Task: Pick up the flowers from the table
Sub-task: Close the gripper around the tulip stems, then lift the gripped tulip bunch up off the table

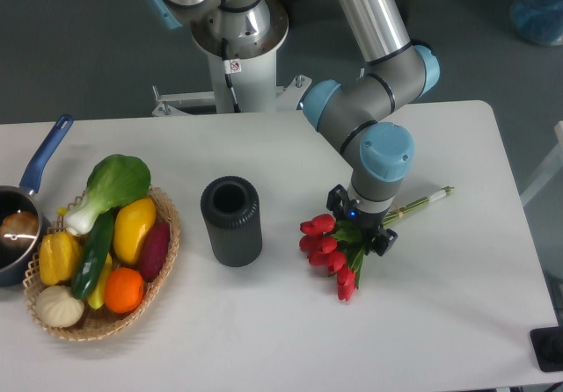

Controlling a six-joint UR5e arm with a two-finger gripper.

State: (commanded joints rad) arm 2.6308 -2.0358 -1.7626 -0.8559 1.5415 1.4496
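A black ribbed cylinder [231,221] stands upright with its open top facing up. To its left sits an oval wicker basket [167,234] piled with toy produce. A green leafy vegetable with a white stalk [110,190] lies at the far end of the basket. Nearer the cylinder are a yellow pepper [134,227] and a purple sweet potato [156,249]. A dark green cucumber [93,256] runs down the middle. An orange [124,289] and a white garlic bulb [58,306] rest at the near end. Further left of the cylinder, beyond the basket, is a blue-handled saucepan [42,159].
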